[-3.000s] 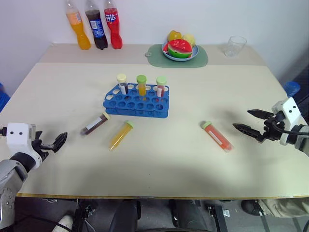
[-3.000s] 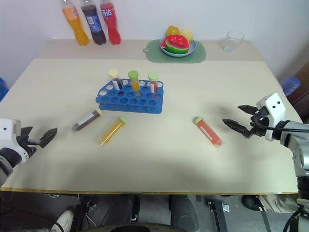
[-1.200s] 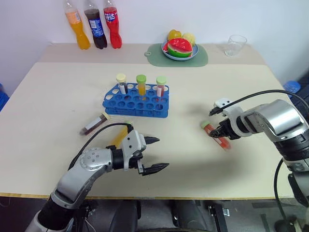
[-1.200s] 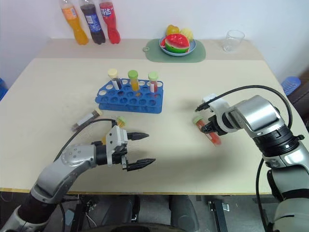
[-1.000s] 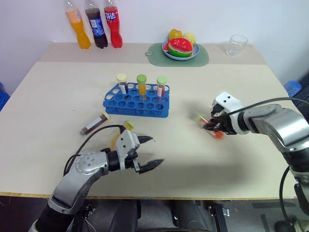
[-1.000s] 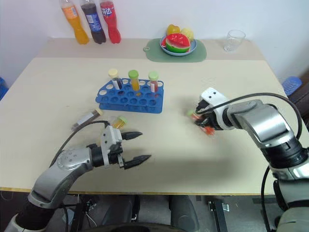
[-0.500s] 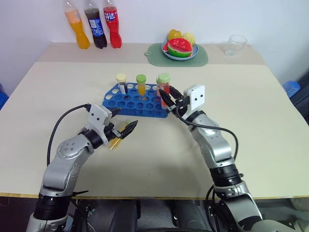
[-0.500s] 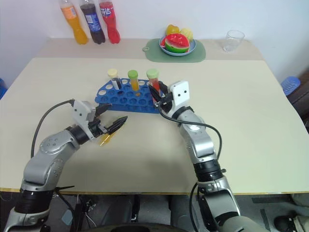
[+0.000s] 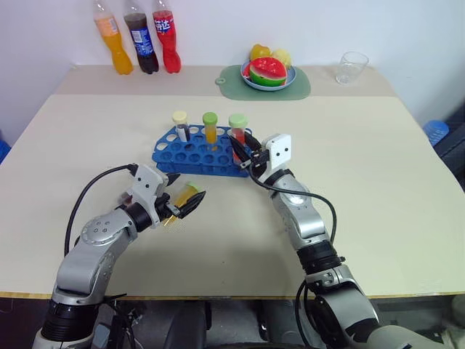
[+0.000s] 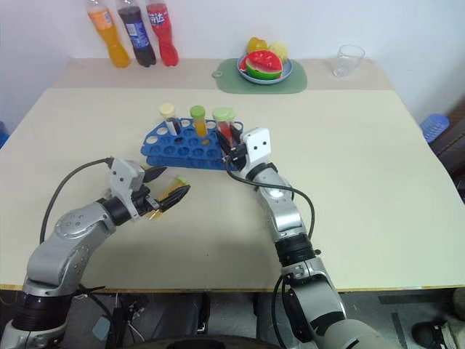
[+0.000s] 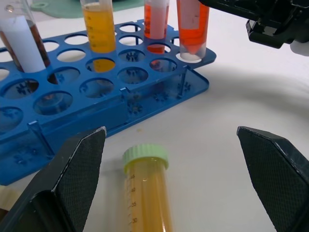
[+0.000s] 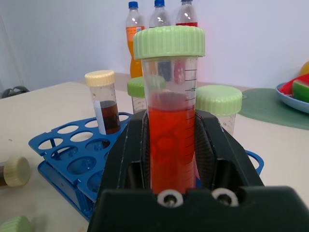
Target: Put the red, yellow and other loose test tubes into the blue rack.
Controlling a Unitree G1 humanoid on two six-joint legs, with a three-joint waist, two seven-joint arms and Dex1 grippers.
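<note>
right gripper (image 12: 171, 145) clamped on red tube (image 12: 170, 140), frame centre, over blue rack (image 9: 203, 154) | left gripper (image 9: 187, 205) agape astride yellow tube (image 11: 147, 193)

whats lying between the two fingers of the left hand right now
The yellow tube lies on the table between the open left hand's fingers, cap toward the blue rack, neither finger touching it. The left wrist view shows this best.

Both eye views look down from the head onto the blue rack (image 9: 203, 151) — each wrist view sits close beside it, the right one about level, the left one looking down, sharing its tubes.
</note>
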